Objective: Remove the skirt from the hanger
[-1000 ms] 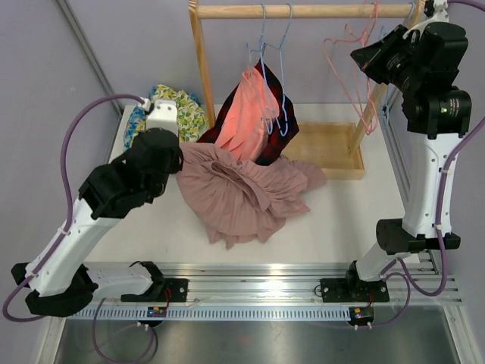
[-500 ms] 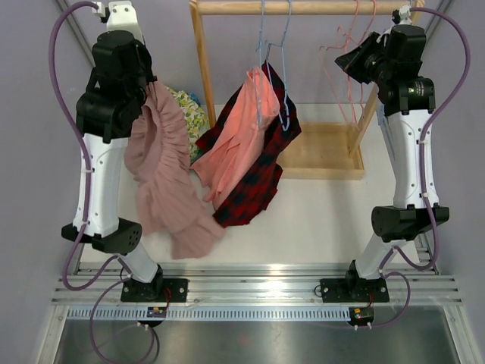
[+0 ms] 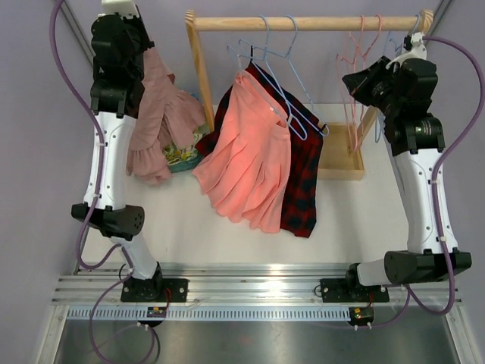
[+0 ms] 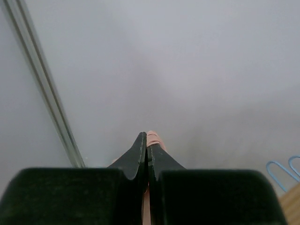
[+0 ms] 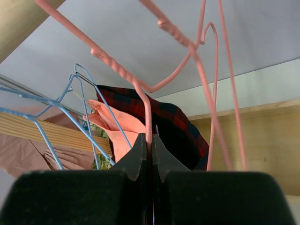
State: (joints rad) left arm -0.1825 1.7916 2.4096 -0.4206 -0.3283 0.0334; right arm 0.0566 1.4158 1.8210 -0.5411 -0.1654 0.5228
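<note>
Dusty-pink and finely pleated, the skirt (image 3: 155, 121) is being held aloft at about ten o'clock in the top view. It is hanging in soft, ruffled folds off any hanger with its lower part resting on the white table (image 3: 364, 220). It is being pinched by the left gripper (image 4: 146, 140). In the left wrist view the black tapered fingers are being pressed flat together with a thin strip of the pink cloth showing between their tips. Behind its lower hem a crumpled floral cloth (image 3: 178, 154) is being partly covered. At twelve o'clock a round wooden rod (image 3: 303, 23) is being carried on a slanted wooden post. From it a smooth coral skirt (image 3: 250, 167) and a red-and-black plaid skirt (image 3: 303, 182) are being hung on thin blue wire hangers (image 3: 292, 97), the coral one lying in front. At about two o'clock the right gripper (image 5: 149, 140) is being kept closed on a pink hanger (image 5: 148, 123). This is bare twisted wire, with its straight stem being clamped between the two dark fingers just below the twist. Beneath it, near three o'clock, a shallow pale wooden tray (image 3: 337, 159) is being seen at the foot of the rack.
</note>
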